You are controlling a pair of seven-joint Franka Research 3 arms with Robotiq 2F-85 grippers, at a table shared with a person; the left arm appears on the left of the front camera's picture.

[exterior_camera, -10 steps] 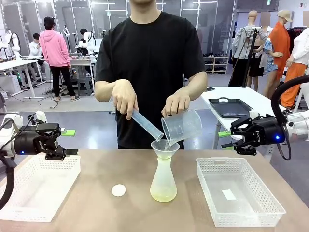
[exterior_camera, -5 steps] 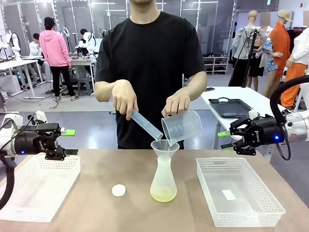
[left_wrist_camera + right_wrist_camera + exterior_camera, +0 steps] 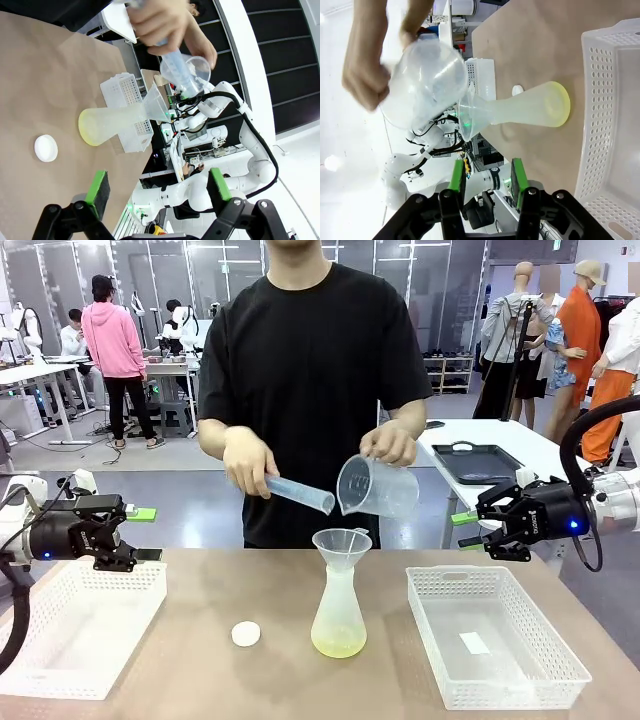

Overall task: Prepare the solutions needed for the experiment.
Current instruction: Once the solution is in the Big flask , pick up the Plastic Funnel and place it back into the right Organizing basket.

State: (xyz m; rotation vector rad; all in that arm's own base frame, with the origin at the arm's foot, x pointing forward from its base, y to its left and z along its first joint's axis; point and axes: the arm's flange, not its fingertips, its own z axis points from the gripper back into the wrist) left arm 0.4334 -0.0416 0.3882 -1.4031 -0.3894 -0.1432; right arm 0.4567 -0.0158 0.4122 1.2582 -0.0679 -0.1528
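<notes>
Front view: pale yellow solutions (image 3: 337, 645) lying shallow in flask (image 3: 338, 605) bottom at desk (image 3: 200, 665) centre, funnel (image 3: 341, 542) seated in neck to guide pours. Beaker (image 3: 378, 488) and cylinder (image 3: 300, 493) held by person at 12 o'clock, just above funnel. Left claw (image 3: 146, 535) at 9 o'clock spread, empty; right claw (image 3: 467, 529) at 3 o'clock part-spread, gripping nothing; both well clear of pouring.

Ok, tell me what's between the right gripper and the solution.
Nothing visible. From the right gripper, bare table leads to the flask holding the solution; the right basket lies to one side. The person's beaker and cylinder hover above the funnel.
</notes>
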